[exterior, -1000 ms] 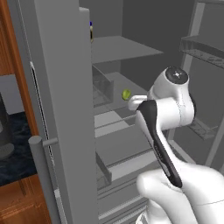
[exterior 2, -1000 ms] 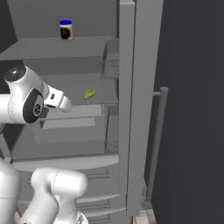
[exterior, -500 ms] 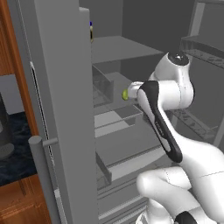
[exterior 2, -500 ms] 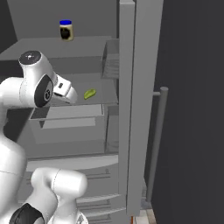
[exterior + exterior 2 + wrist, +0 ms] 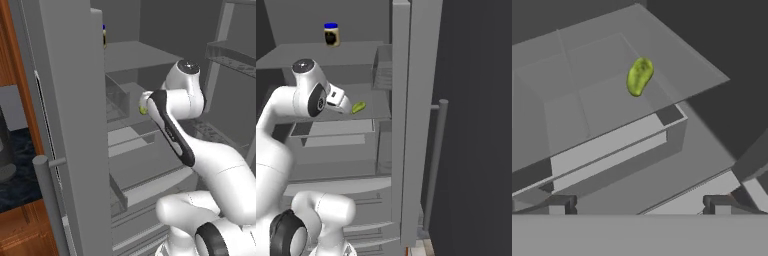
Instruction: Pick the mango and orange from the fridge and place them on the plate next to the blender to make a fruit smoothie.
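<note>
The mango (image 5: 639,76) is a yellow-green oval lying on a grey shelf (image 5: 587,105) inside the open fridge (image 5: 406,125). In the right base view the mango (image 5: 358,107) rests near the shelf's front, and my gripper (image 5: 347,106) hangs just to its left, close but apart. In the left base view only a sliver of the mango (image 5: 143,110) peeks out beside my forearm. In the hand view my gripper (image 5: 639,205) is open, nothing between its fingertips (image 5: 559,205), with the mango ahead and above them. The orange and the plate are out of view.
A blue-lidded jar (image 5: 331,34) stands on the upper shelf. The fridge door (image 5: 70,100) with its bar handle (image 5: 45,200) stands to my left, a second handle (image 5: 436,160) to my right. Clear drawers (image 5: 130,145) sit below the mango's shelf. Wooden cabinets (image 5: 15,60) flank the left.
My arm has risen and swung the hand in toward the mango, which my forearm now mostly covers in the left base view. The jaws stayed open and the mango has not moved.
</note>
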Available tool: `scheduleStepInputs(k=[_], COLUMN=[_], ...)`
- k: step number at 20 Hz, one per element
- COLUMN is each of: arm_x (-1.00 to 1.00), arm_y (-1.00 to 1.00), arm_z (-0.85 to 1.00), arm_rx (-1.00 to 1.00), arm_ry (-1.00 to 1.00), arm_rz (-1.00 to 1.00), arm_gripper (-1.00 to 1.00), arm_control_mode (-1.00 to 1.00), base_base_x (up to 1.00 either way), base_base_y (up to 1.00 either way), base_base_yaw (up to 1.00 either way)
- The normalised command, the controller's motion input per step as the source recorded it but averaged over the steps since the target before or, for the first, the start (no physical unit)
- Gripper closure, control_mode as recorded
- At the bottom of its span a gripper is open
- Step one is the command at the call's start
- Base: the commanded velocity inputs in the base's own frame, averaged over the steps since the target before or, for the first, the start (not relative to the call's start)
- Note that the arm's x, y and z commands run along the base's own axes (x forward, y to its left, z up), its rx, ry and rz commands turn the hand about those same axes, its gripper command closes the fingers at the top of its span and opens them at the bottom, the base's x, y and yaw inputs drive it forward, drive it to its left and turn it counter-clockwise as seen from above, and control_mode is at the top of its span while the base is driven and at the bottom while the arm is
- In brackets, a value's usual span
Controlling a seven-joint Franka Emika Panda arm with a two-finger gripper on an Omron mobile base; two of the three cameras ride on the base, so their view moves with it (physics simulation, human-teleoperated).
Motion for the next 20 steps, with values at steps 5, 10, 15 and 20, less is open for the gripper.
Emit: scheduleStepInputs(k=[5,10,15,20], arm_x=[0.61,0.49,0.53,0.55], arm_y=[0.00,0.00,0.00,0.00], arm_z=[-0.28,-0.46,-0.27,-0.14], arm_rx=[-0.03,-0.06,-0.02,0.00], arm_ry=[0.00,0.00,0.00,0.00], arm_rz=[0.00,0.00,0.00,0.00], arm_gripper=[-1.00,-1.00,-1.00,-1.00], arm_control_mode=[-1.00,-1.00,-1.00,-1.00], base_base_x=[0.00,0.00,0.00,0.00], base_base_y=[0.00,0.00,0.00,0.00], base_base_yaw=[0.00,0.00,0.00,0.00])
